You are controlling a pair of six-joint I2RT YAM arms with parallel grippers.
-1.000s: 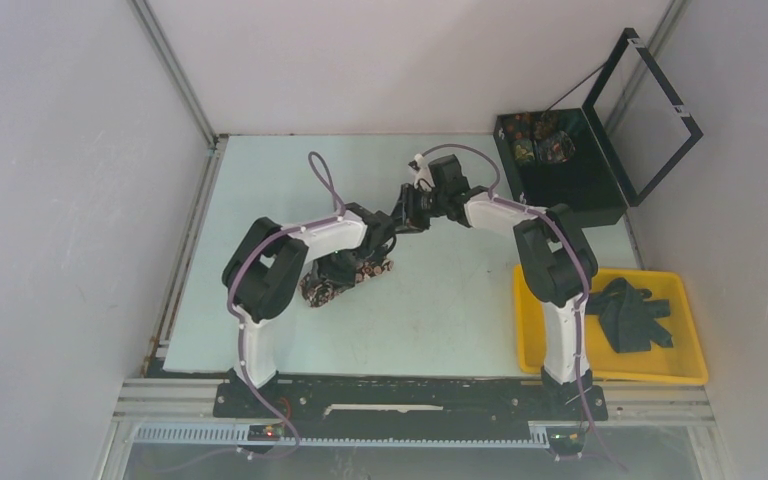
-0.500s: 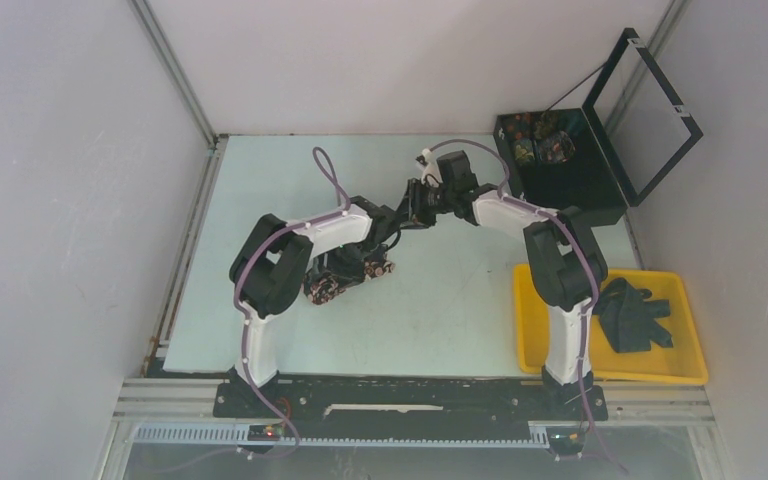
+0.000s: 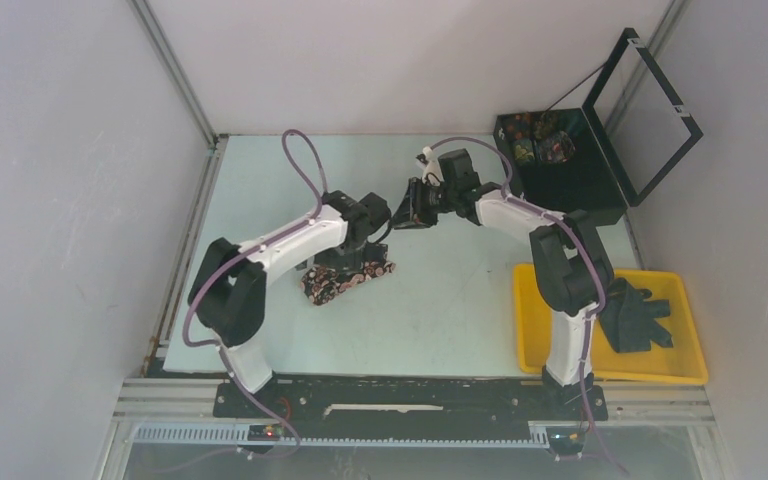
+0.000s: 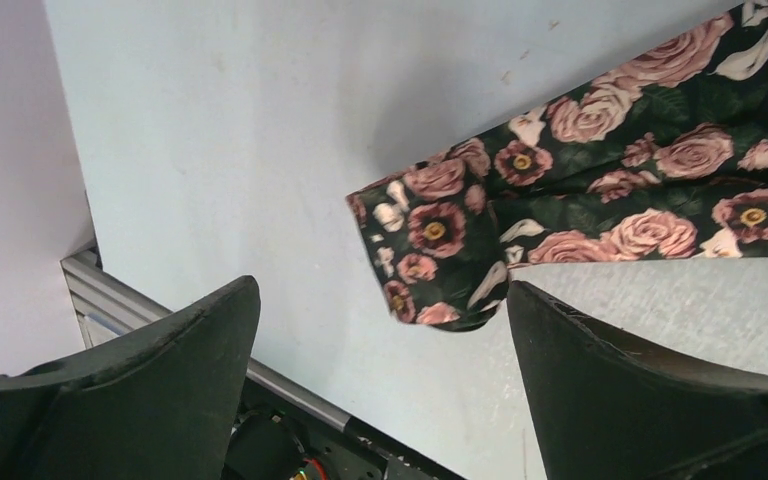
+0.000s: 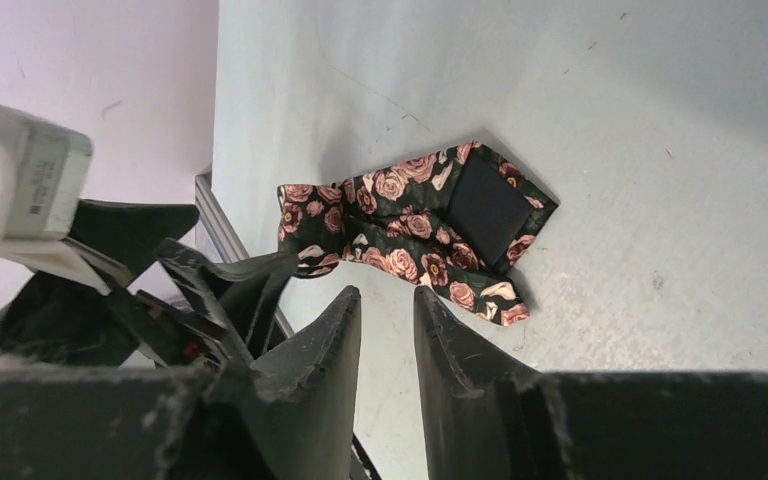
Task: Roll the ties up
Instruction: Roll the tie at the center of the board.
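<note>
A yellow tray (image 3: 528, 335) sits at the pale table's (image 3: 440, 320) right edge. Behind it stands a black box (image 3: 572, 197), its lid (image 3: 643, 115) raised.

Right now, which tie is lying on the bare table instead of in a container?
The black tie with pink roses, mid-table. The plain dark ties sit in the yellow tray, and the patterned ones are in the black box.
</note>
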